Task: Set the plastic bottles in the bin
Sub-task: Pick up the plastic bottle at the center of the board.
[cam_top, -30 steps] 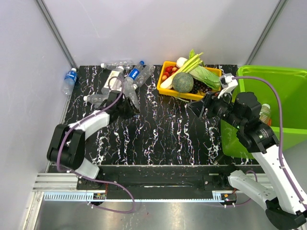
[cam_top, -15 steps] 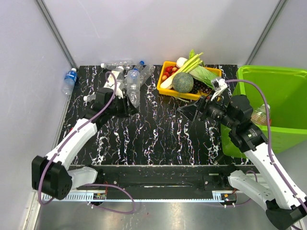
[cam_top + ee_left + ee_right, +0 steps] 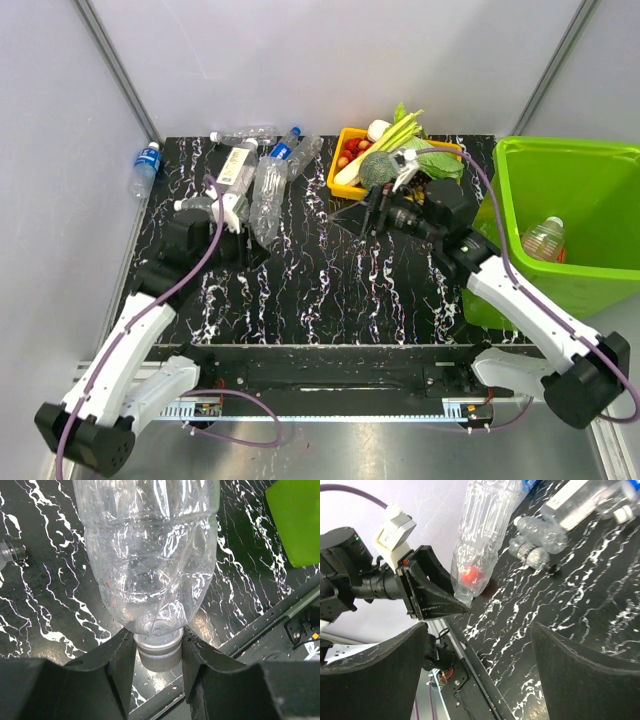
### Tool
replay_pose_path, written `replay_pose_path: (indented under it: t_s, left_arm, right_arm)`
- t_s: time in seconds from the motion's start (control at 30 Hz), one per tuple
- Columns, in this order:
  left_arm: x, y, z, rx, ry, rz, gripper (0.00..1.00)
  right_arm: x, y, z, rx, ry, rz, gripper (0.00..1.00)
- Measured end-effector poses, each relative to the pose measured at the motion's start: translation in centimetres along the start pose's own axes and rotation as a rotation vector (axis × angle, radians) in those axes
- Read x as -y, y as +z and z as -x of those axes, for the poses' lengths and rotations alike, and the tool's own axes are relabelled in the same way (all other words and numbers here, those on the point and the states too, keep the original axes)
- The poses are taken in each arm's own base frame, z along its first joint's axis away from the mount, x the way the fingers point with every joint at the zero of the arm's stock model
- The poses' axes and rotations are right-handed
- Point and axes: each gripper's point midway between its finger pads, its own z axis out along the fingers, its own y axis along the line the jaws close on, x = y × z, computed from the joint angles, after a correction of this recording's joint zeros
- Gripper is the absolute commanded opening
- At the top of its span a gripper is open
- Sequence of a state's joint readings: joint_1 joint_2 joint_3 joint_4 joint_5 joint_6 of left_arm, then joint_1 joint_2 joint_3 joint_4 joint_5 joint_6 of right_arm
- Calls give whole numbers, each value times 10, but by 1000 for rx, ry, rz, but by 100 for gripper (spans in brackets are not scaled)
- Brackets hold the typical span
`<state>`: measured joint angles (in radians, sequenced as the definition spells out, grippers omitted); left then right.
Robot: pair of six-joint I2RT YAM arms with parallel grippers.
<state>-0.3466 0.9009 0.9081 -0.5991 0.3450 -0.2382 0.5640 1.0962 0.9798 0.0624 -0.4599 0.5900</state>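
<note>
The left claw [image 3: 159, 652] is clamped on the neck of a crumpled clear bottle [image 3: 150, 555] over the counter [image 3: 330, 280]; its long axis stands steep, cap down, base leaning away. The right claw [image 3: 477, 630] gapes apart, empty. A second bottle [image 3: 545, 238] lies in the bin [image 3: 590, 190]

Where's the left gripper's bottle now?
Top view, left side of the table: the clear bottle is pinched at its neck by the left gripper, just in front of the bottle pile.
</note>
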Motion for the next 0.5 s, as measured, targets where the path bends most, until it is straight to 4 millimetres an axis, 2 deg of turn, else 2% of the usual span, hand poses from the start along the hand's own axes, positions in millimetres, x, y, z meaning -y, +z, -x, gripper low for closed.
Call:
replay_pose_path:
  t_s: [0.17, 0.37, 0.5]
  left_arm:
    - [13, -18, -18, 40, 32, -66, 7]
    - [24, -18, -24, 24, 43, -124, 7]
    - [31, -20, -26, 25, 59, -148, 7]
  right_arm:
    - [-15, 38, -15, -80, 15, 38, 91]
    - [-40, 82, -24, -123, -3, 75, 93]
    - [-45, 107, -28, -130, -10, 64, 94]
